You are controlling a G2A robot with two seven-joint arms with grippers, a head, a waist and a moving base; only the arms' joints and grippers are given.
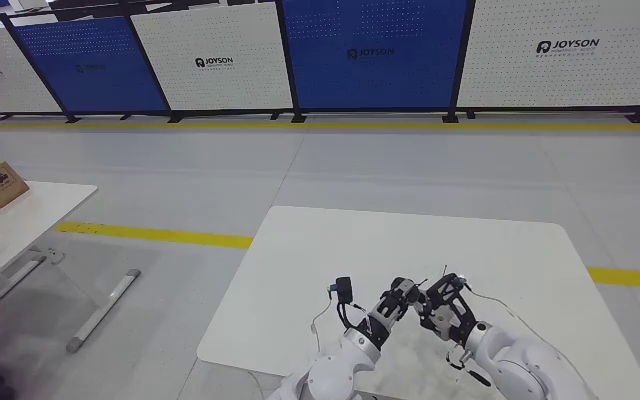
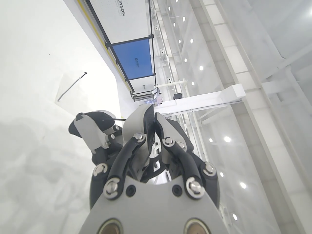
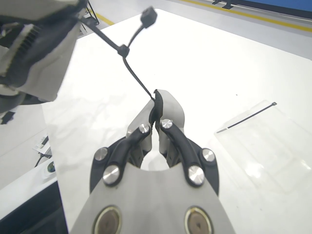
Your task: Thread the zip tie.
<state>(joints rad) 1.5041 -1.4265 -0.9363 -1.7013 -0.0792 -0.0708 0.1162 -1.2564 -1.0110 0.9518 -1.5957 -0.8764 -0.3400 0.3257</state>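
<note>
- We judge the threading to be mostly done; the black zip tie (image 3: 136, 76) is held in the air above the bench (image 3: 207, 62), between the two arms, and its strap seems to pass through a small locking head (image 3: 123, 50).
- From this head one strap goes to the left end effector (image 2: 154, 115) and one to the right end effector (image 3: 156, 98); a short piece ends in a second head (image 3: 148, 16); we cannot tell whether this is one tie or two ties joined.
- What is left, in our opinion, is to pull the strap further through the head and make it tight.
- The right end effector is fully closed; its pads pinch the end of the strap.
- The left end effector is closed as well, with no gap between its pads; it grips the other strap.
- A spare zip tie (image 3: 251, 116) lies on a clear sheet (image 3: 268, 152) on the bench, well apart from both end effectors; nothing touches it.
</note>
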